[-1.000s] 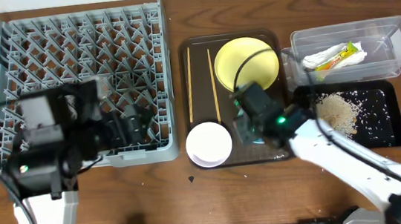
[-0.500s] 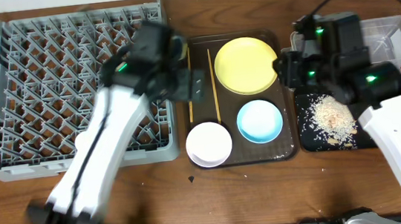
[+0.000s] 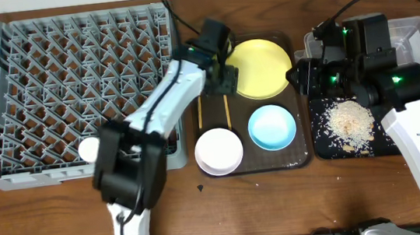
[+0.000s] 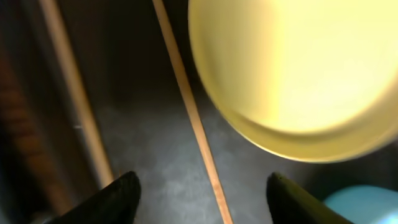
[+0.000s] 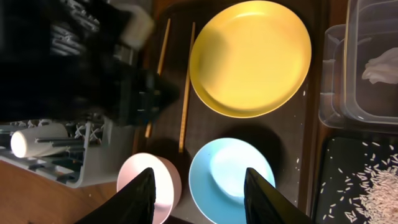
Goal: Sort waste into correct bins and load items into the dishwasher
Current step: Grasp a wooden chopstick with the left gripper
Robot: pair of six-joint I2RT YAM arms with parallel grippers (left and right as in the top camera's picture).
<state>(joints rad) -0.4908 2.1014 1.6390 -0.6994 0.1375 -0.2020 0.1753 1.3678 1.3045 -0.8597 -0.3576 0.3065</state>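
My left gripper (image 4: 204,199) hangs wide open and empty over the brown tray (image 4: 146,152), one chopstick (image 4: 186,102) lying between my fingertips (image 4: 118,196) just left of the yellow plate (image 4: 292,68); I should drop straight and close across it, clear of the rim and the other chopstick (image 4: 71,99).

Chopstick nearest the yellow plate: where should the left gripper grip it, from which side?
Mid-shaft, from straight above, jaws across its length. The chopstick lies flat on the brown tray with bare tray either side; the left gripper hangs open over it, yellow plate close by.
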